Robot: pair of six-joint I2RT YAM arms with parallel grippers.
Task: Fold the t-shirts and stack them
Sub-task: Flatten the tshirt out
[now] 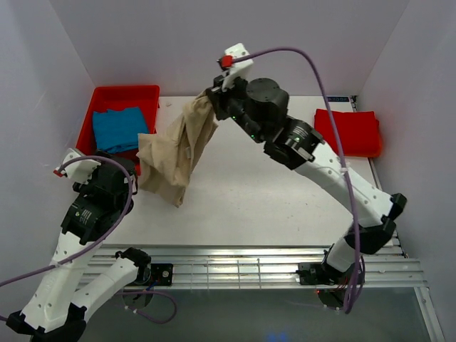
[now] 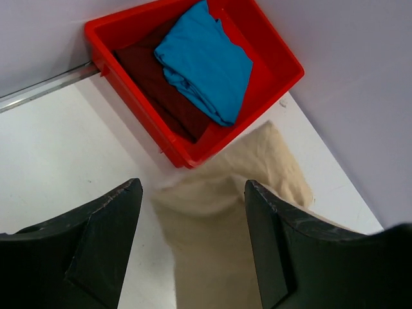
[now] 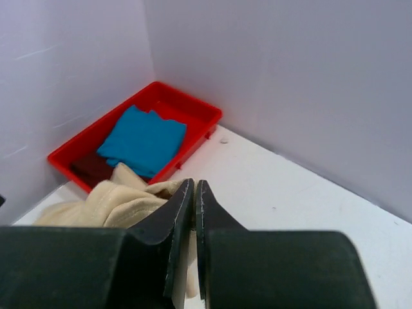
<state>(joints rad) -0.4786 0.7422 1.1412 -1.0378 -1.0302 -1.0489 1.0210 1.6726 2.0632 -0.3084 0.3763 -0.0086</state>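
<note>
Left hand (image 2: 193,193): jaws wide apart, holding nothing. It hovers well above the tan shirt's (image 1: 174,149) lower end, probably placed to take a second corner.
Right hand (image 3: 194,187): jaws pinched together on the tan shirt's upper edge, raised near the back wall so the cloth hangs and opens out.
Tan shirt: soft, matte and creased. It drapes in long folds from that grip down to the desk (image 1: 256,192), with its lower end just beside the tray's (image 1: 125,92) corner.
Blue shirt (image 1: 117,128): folded to a rough square, inside the tray.
Red shirt (image 1: 349,132): folded flat at the desk's far right, well apart.
Tray: rigid, glossy red plastic, rectangular.
Desk: smooth, white.
</note>
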